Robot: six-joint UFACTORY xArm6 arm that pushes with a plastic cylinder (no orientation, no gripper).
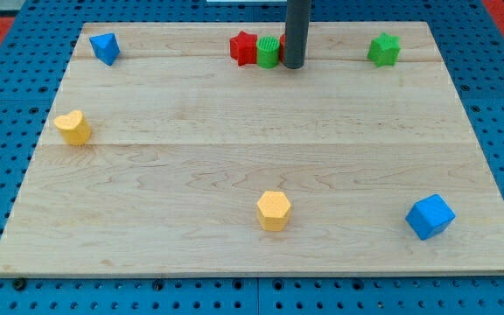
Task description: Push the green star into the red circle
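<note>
Green star [383, 49] sits near the top edge of the wooden desk [234, 157], toward the view's right and well apart from everything else. Our tip [293, 66] is down just to the right of a green round block [269, 52], which touches a red star [244, 46]. A sliver of red [282, 41] shows at the rod's left edge; we cannot tell whether that is the red circle. We carry no hand, only the rod, so nothing opens or clamps. We judge the star light, rigid and quick to slide on smooth wood. Its points would likely make it spin under an off-centre push, so we would press its right side, in line with its middle.
</note>
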